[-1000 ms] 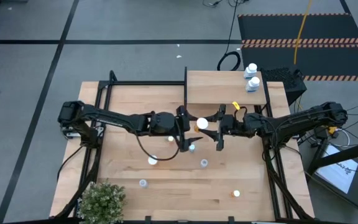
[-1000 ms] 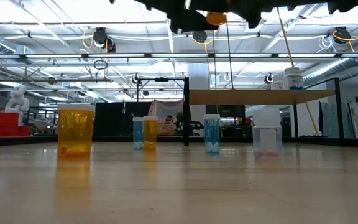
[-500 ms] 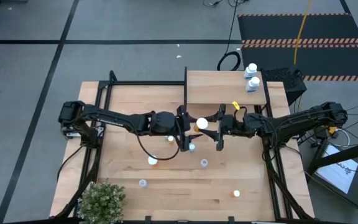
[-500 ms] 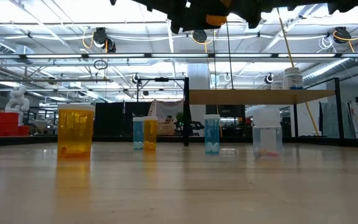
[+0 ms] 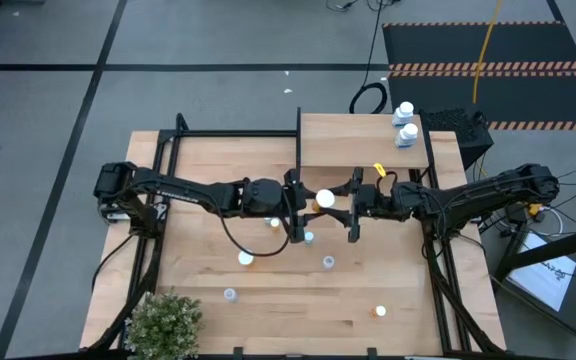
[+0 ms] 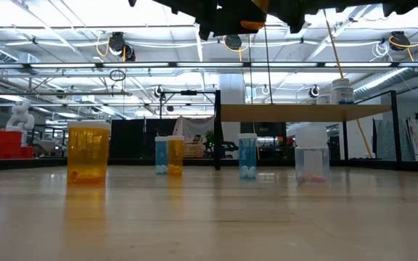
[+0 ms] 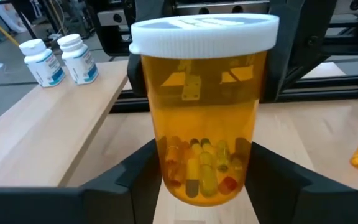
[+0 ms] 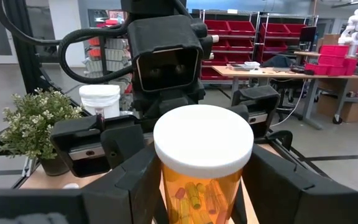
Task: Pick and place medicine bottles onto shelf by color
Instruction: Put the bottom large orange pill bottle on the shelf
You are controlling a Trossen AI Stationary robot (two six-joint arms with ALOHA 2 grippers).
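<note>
A large orange bottle [image 5: 323, 200] with a white cap and pills inside hangs upright between my two grippers, above the table's middle, near the shelf's [image 5: 360, 140] near edge. My left gripper [image 5: 300, 207] comes from the left and my right gripper [image 5: 351, 208] from the right. Each has a finger on either side of the bottle. The bottle fills the left wrist view [image 7: 204, 112] and shows in the right wrist view [image 8: 202, 168]. The low view shows only its bottom [image 6: 258, 6]. My left gripper pinches the bottle's lower body [image 7: 166, 177] between its two fingers, coming level from the table's left. The bottle stands upright, cap up, clear of the table. My right gripper has its fingers [image 8: 143, 180] against both sides of the body [image 8: 169, 186] just under the cap, coming level from the right.
Several small bottles stand on the table near the grippers [image 5: 308, 237], [image 5: 245, 259], [image 5: 328, 263], [image 5: 379, 312]. Two white bottles [image 5: 406, 123] stand on the shelf's far right corner. A potted plant [image 5: 163, 320] sits at the near left edge.
In the low view less of the orange bottle's bottom shows under the grippers than before: my left gripper's closing fingers now cover more of it. The arms show no shift in the high view.
</note>
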